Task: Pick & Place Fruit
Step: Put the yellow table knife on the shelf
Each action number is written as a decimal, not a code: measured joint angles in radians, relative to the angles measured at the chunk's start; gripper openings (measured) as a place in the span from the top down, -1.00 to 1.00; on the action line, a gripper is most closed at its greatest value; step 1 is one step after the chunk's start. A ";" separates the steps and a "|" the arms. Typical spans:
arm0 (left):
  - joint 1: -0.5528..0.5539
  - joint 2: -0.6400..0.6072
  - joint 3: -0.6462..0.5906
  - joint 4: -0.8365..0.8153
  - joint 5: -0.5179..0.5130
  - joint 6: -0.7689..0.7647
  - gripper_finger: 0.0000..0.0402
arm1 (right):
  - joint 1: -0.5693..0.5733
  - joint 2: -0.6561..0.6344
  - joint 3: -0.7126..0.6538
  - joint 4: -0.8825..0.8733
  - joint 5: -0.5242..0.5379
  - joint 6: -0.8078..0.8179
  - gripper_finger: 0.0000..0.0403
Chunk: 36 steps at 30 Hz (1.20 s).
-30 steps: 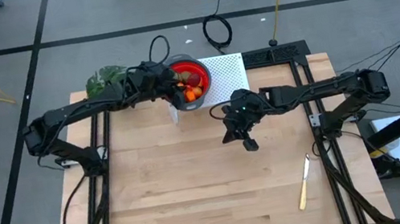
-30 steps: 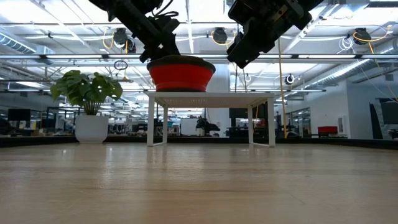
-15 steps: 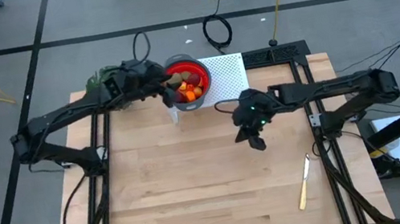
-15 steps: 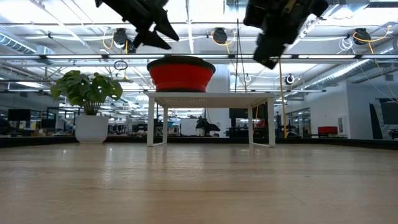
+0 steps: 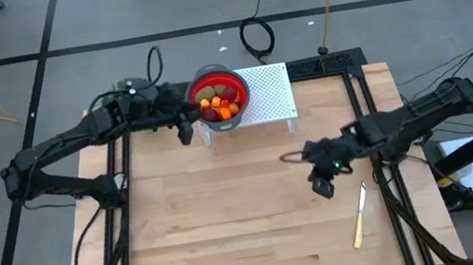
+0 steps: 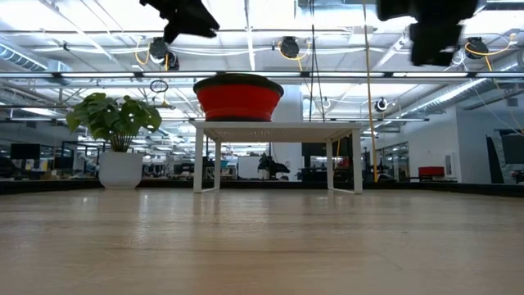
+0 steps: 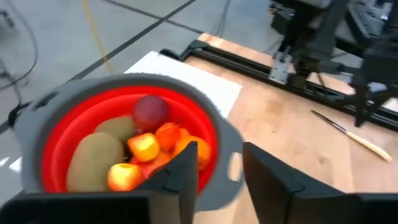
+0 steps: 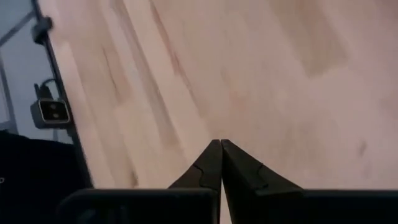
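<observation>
Now the small toy fruits (image 7: 134,152) all sit in the round red bowl (image 5: 216,92) on the little white stand (image 5: 271,98). My left jaws (image 7: 216,177) hang beside it, part open, holding nothing. My right jaws (image 8: 220,163) are shut and empty over the wooden desk (image 5: 232,220). I think the knife is left to pick, so next I move my right jaws to it.

Fruit (image 5: 217,103) sits in a bowl (image 5: 242,113) on a stand (image 5: 271,98) at the desk's (image 5: 213,223) rear; a knife (image 5: 359,216) lies front right, apparently flat.
</observation>
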 joint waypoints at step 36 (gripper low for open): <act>-0.290 -0.267 -0.253 0.152 -0.001 0.004 0.96 | 0.586 0.255 0.000 -0.129 -0.137 1.405 1.00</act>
